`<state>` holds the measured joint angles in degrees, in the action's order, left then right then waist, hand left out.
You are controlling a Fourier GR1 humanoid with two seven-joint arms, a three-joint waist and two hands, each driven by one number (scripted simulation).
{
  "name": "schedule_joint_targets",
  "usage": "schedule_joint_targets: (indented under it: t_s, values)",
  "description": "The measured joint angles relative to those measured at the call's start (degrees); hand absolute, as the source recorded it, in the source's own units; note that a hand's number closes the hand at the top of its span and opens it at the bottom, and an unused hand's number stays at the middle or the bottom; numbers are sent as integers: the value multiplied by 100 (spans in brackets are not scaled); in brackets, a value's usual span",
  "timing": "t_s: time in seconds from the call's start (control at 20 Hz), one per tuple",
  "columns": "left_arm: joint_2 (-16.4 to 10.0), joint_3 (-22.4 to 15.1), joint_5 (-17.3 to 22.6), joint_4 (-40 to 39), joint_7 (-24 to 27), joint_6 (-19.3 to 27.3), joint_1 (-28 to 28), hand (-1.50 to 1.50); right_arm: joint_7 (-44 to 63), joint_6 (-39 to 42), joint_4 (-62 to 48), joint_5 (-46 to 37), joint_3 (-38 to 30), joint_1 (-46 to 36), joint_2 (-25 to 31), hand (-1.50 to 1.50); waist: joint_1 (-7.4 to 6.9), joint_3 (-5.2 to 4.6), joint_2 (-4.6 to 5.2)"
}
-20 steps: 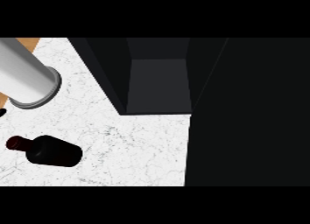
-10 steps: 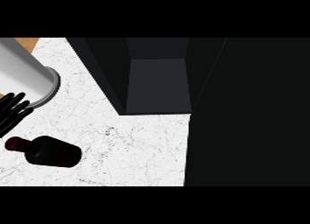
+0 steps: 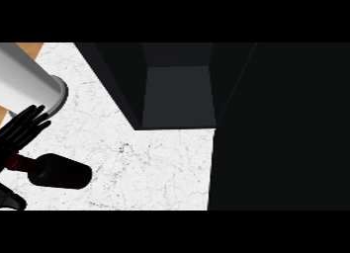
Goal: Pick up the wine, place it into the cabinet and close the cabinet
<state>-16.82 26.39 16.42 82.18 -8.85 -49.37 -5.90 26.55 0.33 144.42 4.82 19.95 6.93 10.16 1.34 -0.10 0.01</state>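
A dark wine bottle (image 3: 60, 171) stands upright on the white marble counter (image 3: 152, 170) at the lower left, its reddish neck towards the left in my view from above. My left hand (image 3: 17, 132) comes in from the left edge just above the neck, fingers straight and spread; a dark part that may be the thumb (image 3: 1, 196) shows below the neck. The neck's end shows in front of the hand, and I cannot see that it touches the bottle. A grey cylinder (image 3: 21, 81) fills the upper left. The dark cabinet (image 3: 176, 94) stands open at the middle top. My right hand is out of sight.
A wide black panel (image 3: 287, 128), perhaps the cabinet's door or side, covers the whole right half. A strip of wood-coloured surface (image 3: 28, 48) shows at the upper left beyond the counter's edge.
My left hand has come further into view from the left edge, and its fingers now reach past the bottle's neck. The bottle has not moved.
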Motion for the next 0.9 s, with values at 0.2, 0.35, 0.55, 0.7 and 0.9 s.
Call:
schedule_joint_targets:
  t_s: [0.2,0.35,0.55,0.7,0.9]
  values:
    - [23,-88,-535,-455,472,15,-114,-150,48,16,19,14,-60,-1,44,-150,14,1,-2]
    - [6,-147,-930,-844,951,8,-141,-150,33,6,17,10,-41,19,38,-150,12,0,-3]
    - [-44,-236,-1257,-1332,1442,-47,-195,-150,-38,28,27,12,-40,108,58,-150,19,0,-6]
    - [-68,-356,-1564,-1693,1831,-19,-252,-150,16,8,20,9,-57,1,52,-150,13,-1,-3]
    - [-69,-545,-1966,-2076,2324,167,-232,-150,-74,11,15,3,37,83,22,-150,13,9,-12]
